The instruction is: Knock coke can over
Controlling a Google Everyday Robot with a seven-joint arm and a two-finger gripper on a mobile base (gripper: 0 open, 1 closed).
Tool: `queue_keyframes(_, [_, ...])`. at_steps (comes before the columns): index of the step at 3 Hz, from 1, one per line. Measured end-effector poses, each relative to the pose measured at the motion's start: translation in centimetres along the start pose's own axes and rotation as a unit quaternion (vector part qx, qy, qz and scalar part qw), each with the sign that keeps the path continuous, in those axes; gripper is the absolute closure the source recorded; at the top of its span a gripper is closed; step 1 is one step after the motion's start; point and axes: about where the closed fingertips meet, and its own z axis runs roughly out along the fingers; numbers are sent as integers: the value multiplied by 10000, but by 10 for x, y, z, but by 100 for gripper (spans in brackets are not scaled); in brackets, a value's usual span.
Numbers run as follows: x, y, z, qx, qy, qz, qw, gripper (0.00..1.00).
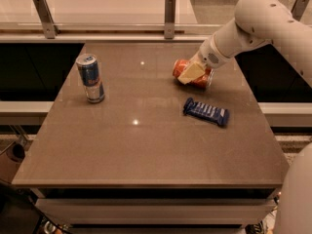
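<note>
Coke can (201, 80) lies on its side on the desk (146, 145), held in the closed end effector (191, 72); judged light, thin-walled, slick and apt to roll, best contacted mid-body.

White arm (253, 28) extended from right, gripper (191, 73) low, angled down-left

I see the coke can (203, 79), red-orange with a silver end facing right, lying on its side on the far right part of the worktop (146, 150). The gripper (191, 72) is closed on it.
</note>
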Motion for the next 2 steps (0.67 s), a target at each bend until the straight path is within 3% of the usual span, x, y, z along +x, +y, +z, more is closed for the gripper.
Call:
queue_keyframes(1, [-3,1,19,-214,18,-35,9998,100])
queue_keyframes(2, [-8,0,13,-215,18,-36,9998,84])
